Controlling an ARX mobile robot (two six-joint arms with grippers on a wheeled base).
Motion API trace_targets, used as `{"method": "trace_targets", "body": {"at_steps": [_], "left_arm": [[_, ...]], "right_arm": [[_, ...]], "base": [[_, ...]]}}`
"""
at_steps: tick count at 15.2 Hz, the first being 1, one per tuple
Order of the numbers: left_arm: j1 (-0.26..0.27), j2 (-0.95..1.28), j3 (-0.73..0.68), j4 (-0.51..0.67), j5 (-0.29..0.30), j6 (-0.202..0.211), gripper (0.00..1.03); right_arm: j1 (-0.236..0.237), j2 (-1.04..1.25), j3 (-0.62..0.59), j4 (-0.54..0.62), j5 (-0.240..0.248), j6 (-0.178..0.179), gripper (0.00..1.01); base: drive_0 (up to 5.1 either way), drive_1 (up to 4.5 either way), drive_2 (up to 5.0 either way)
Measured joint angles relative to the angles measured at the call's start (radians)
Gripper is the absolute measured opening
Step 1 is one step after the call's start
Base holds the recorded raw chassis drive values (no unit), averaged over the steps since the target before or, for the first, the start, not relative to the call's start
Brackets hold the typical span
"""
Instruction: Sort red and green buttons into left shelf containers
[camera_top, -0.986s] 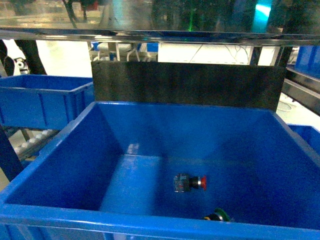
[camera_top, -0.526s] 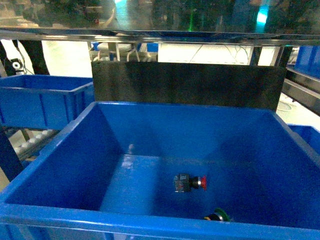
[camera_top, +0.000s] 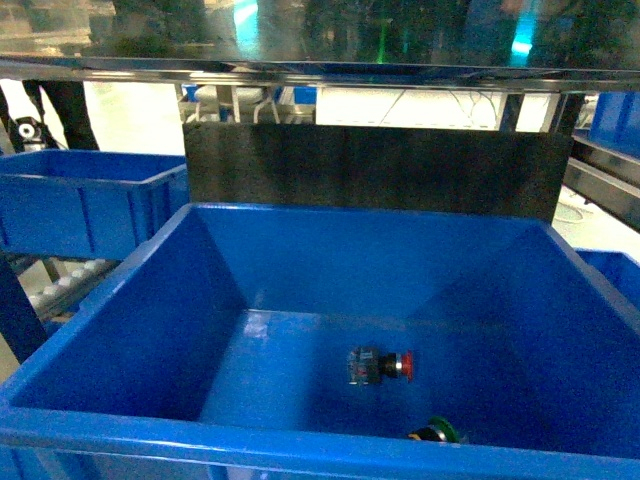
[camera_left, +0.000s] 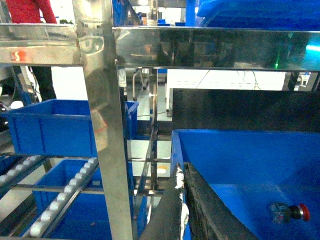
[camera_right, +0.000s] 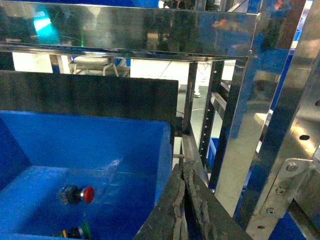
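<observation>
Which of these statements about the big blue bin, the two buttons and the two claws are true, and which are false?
1. The red button lies on its side on the floor of the large blue bin. True.
2. The green button sits at the far wall of the bin. False: it lies by the near rim, partly hidden by it.
3. The right claw holds the red button. False: its fingers are closed together, holding nothing, outside the bin.
4. The left claw is shut and holds nothing. True.
5. Another blue bin stands on the shelf to the left. True.
</observation>
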Motion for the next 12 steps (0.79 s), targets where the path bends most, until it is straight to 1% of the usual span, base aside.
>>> {"method": "trace_targets", "body": {"at_steps": [3,4,5,6,7,8,12], "left_arm": [[0.000,-0.048,-0.016,-0.029,0.000,0.000,0.02],[0.000,-0.064,-0.027,-0.020,0.000,0.000,0.02],[0.000,-0.100,-0.044,-0.059,0.000,0.000,0.02],[0.000,-0.201,-0.044,-0.190,0.000,0.000,0.02],[0.000,-0.238,-0.041,-0.174,0.001,0.001,0.02],[0.000,-0.240,-0.044,-0.202,0.002,0.001,0.02],[0.000,-0.240,-0.044,-0.193,0.000,0.001,0.02]], "right_arm": [[0.000,0.000,0.000,0.000,0.000,0.000,0.02],[0.000,0.000,0.000,0.000,0.000,0.000,0.02],[0.000,0.000,0.000,0.000,0.000,0.000,0.02],[0.000,0.000,0.000,0.000,0.000,0.000,0.02],[0.000,0.000,0.000,0.000,0.000,0.000,0.02],[0.000,0.000,0.000,0.001,-0.001,0.000,0.02],[0.000,0.000,0.000,0.000,0.000,0.000,0.02]], "base": [[0.0,0.00,0.0],[0.0,0.00,0.0],[0.0,0.00,0.0],[0.0,0.00,0.0],[0.0,0.00,0.0],[0.0,0.00,0.0],[0.0,0.00,0.0]]}}
